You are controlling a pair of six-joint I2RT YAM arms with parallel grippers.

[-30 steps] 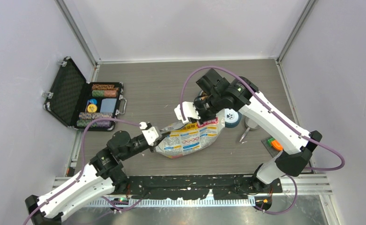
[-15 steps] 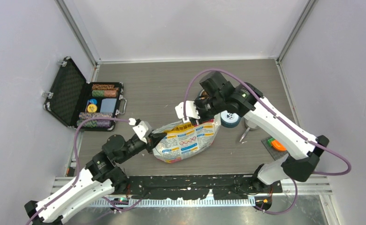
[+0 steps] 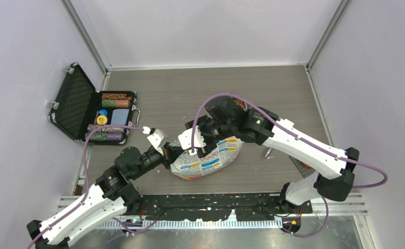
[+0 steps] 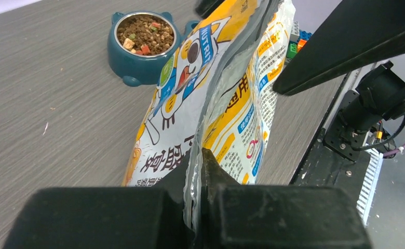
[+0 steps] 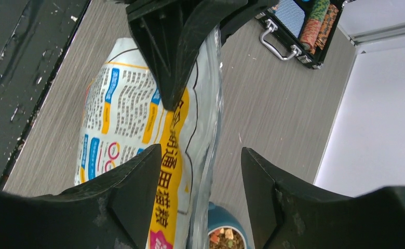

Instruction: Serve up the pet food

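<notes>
Whereas a second ago the right gripper point(image 5: 201, 155) was pressed shut at the middle of the food bag's upper edge, it has since spread its fingers. It has also slid left to straddle the bag's upper seam, just beside the left gripper point(image 4: 199, 155), which stays pinched on the near left edge. The pet food point(image 4: 144, 32) already fills the teal bowl point(image 4: 138, 67) beyond the bag's far end, so this release looks like a re-grip to settle the bag, not a fresh pour.
</notes>
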